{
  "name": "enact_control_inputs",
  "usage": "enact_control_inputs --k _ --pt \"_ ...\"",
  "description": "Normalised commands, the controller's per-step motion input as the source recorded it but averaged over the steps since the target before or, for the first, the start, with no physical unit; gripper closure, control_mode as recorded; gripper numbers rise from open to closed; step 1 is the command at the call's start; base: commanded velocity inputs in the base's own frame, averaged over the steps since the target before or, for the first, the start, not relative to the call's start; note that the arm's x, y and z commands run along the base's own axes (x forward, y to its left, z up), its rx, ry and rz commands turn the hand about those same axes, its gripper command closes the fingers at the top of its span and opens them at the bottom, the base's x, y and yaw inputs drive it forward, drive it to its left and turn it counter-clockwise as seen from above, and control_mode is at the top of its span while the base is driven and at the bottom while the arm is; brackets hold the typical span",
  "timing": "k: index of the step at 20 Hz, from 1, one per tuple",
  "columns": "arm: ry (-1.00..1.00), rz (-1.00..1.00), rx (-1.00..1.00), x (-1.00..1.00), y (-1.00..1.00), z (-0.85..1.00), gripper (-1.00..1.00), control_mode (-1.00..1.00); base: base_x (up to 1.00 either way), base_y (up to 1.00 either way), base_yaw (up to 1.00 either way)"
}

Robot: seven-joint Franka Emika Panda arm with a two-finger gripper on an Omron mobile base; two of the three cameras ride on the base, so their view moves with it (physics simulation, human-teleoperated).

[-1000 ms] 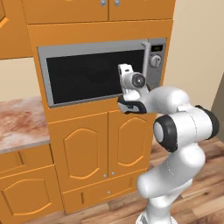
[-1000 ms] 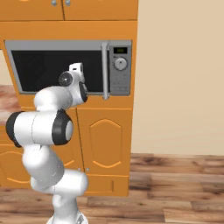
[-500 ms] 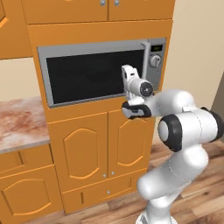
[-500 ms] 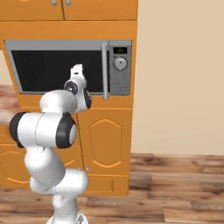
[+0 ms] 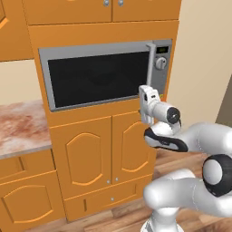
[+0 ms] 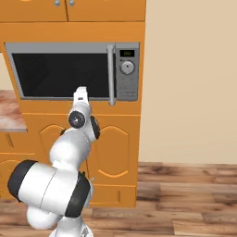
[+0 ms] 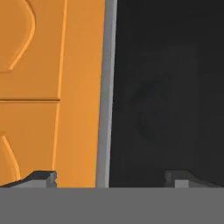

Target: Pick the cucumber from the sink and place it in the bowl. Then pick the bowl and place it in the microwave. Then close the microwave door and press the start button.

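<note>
Hand view: gripper [image 7: 109, 179] spread wide, holding nothing, tips straddling lower grey frame edge of microwave door [image 7: 166, 87]. Microwave [image 5: 105, 74] set in orange cabinetry [image 5: 102, 149], door closed. Gripper [image 5: 146, 100] held back from door's lower edge, well left of vertical handle [image 6: 111, 74], left of control panel [image 6: 127, 69].

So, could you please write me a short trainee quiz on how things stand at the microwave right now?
1. True or false: the microwave door is shut.
2. The control panel sits on which side of the door? A) left B) right C) below
3. In the hand view, how do the end effector fingertips stand?

Key: 1. True: the frame lies flush with the microwave. 2. B. 3. Wide apart, one before the orange cabinet, one before the dark window.
</note>
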Motion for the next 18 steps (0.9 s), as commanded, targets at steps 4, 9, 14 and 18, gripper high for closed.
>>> enact_control_inputs --k 4,9,14,18 --pt "0.04 0.12 0.08 -0.87 -0.99 0.37 -1.00 -1.00 0.00 0.00 0.00" --pt "0.05 0.05 0.13 -0.59 -1.00 0.50 -1.00 -1.00 0.00 0.00 0.00" --pt "0.09 0.00 0.08 -0.10 -0.85 0.35 -1.00 -1.00 0.00 0.00 0.00" --pt "0.07 0.05 0.00 0.59 -0.14 -0.08 -1.00 -1.00 0.00 0.00 0.00"
